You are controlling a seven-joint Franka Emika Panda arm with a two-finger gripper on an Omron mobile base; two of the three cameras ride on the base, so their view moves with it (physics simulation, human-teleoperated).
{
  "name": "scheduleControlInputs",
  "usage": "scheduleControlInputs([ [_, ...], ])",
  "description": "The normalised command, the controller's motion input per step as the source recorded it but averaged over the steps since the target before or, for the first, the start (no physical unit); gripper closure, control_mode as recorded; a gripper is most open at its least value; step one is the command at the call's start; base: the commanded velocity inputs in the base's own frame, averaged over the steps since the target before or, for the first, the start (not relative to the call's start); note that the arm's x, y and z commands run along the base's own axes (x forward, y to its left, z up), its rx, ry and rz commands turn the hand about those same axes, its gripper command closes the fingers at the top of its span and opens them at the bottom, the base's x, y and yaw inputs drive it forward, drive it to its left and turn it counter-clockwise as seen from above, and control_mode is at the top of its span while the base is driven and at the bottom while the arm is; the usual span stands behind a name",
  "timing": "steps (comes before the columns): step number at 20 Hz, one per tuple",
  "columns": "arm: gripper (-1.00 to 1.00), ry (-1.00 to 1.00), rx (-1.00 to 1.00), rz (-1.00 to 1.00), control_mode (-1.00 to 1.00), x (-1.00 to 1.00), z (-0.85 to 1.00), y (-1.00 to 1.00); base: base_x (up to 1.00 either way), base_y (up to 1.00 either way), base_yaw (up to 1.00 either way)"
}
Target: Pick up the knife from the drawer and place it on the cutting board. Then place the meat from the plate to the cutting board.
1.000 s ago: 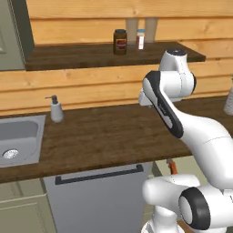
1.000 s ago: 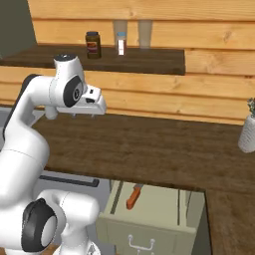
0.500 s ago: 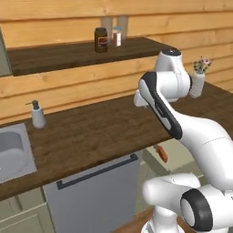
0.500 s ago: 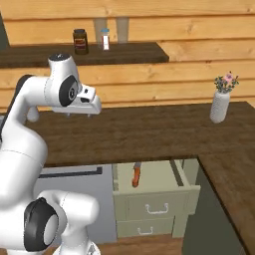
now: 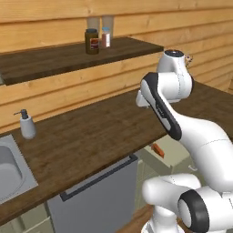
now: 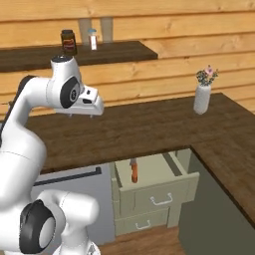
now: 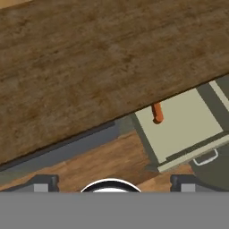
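Observation:
The pale sage-green drawer (image 6: 158,172) stands pulled open under the counter edge, right of the dishwasher. Inside it lies the knife (image 6: 133,171), its orange handle showing and its blade pointing back under the counter. The hand view looks down on the drawer (image 7: 188,123) and the knife (image 7: 157,113) at the right. My gripper (image 6: 79,115) hangs over the brown counter, well above and left of the drawer. Its fingertips (image 7: 44,181) are spread wide, so it is open and holds nothing. The cutting board, the plate and the meat are out of view.
A grey dishwasher front (image 5: 98,195) with a dark bar handle sits left of the drawer. A soap dispenser (image 5: 27,125) and a sink (image 5: 9,175) are at the far left. A white vase with flowers (image 6: 201,97) stands at the counter's right corner. A jar (image 5: 92,41) is on the shelf.
The whole picture has shifted left, so the base has turned to the right. The open drawer and the vase now sit nearer the middle. The arm's pose looks the same.

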Motion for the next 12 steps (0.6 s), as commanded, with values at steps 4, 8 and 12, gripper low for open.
scheduleControlInputs([
  [4,-1.0,0.0,0.0,0.0,1.0,0.0,0.0,0.0,0.57,0.12,-0.16],
  [8,-1.0,0.0,0.0,0.0,-1.0,0.04,-0.05,0.0,0.31,0.05,-0.02],
  [12,-1.0,0.03,0.02,0.0,-1.0,-0.04,-0.74,-0.68,0.0,0.0,0.0],
])
